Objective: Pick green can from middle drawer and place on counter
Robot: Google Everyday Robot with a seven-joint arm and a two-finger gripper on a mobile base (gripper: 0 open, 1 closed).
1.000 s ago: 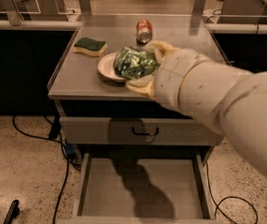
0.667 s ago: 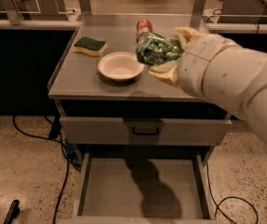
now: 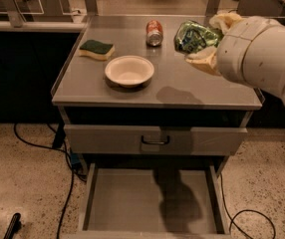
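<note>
My gripper (image 3: 205, 40) is shut on the green can (image 3: 194, 36), a crumpled dark green can with pale markings. It holds the can in the air above the right rear part of the counter (image 3: 132, 96). The tan fingers (image 3: 205, 62) sit above and below the can. The white arm comes in from the right. A shadow lies on the counter below the can. The middle drawer (image 3: 132, 203) is pulled open at the bottom of the view, and its grey floor is bare.
On the counter are a white bowl (image 3: 129, 70), a green-and-yellow sponge (image 3: 96, 49) and a red-and-silver can (image 3: 154, 32) lying at the back. A closed drawer front with a black handle (image 3: 155, 141) sits above the open drawer. Cables (image 3: 68, 183) run over the floor.
My gripper has carried the green can to the right, from over the white bowl to above the right side of the counter. The bowl is now uncovered.
</note>
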